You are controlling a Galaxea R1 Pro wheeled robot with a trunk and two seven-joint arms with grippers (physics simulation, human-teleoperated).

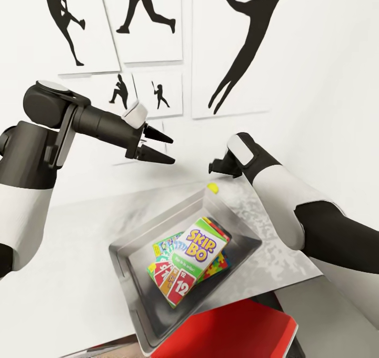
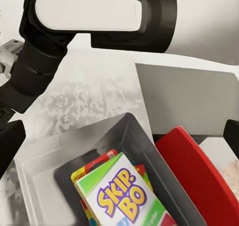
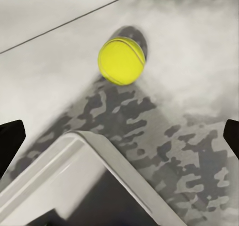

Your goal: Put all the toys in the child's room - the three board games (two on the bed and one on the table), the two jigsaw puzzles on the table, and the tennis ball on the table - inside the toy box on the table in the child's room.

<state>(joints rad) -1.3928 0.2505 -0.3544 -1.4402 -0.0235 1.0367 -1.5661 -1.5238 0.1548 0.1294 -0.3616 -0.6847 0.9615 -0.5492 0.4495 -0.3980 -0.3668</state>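
The light-grey toy box (image 1: 125, 263) stands on the table (image 1: 63, 258). Inside it a Skip-Bo board game (image 1: 199, 248) lies on top of a stack that includes a green-edged box (image 1: 164, 247) and a jigsaw-patterned puzzle (image 1: 220, 266). Just beyond the box's far corner, the yellow tennis ball (image 1: 212, 187) rests on the table. My right gripper (image 1: 218, 167) hovers open right above the tennis ball (image 3: 121, 60), which sits ahead of its spread fingers, past the toy box corner (image 3: 84, 171). My left gripper (image 1: 164, 147) is open and empty, raised above the box's far-left side.
A red object (image 1: 237, 331) sits low by the table's near edge, beside the toy box (image 2: 45, 186). The white wall with black silhouette posters (image 1: 231, 47) rises right behind the table. My right arm (image 2: 94, 12) crosses the left wrist view.
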